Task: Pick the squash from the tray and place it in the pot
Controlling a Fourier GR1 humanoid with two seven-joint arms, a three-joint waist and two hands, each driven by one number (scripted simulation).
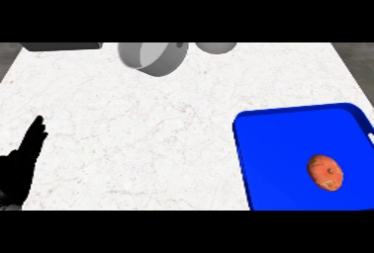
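An orange squash [326, 172] lies on the right part of the blue tray [281, 148], which fills the lower right of the counter. The grey pot [152, 58] stands at the far edge, left of the middle, with its opening towards me. My left hand [23, 160] rests at the lower left edge, black fingers straight and pointing up, far from both the tray and the pot. My right hand does not show.
A dark grey block [58, 46] sits at the far left edge. A rounded grey object [216, 47] sits just right of the pot. White marbled counter [146, 138] stretches between my left hand and the tray.
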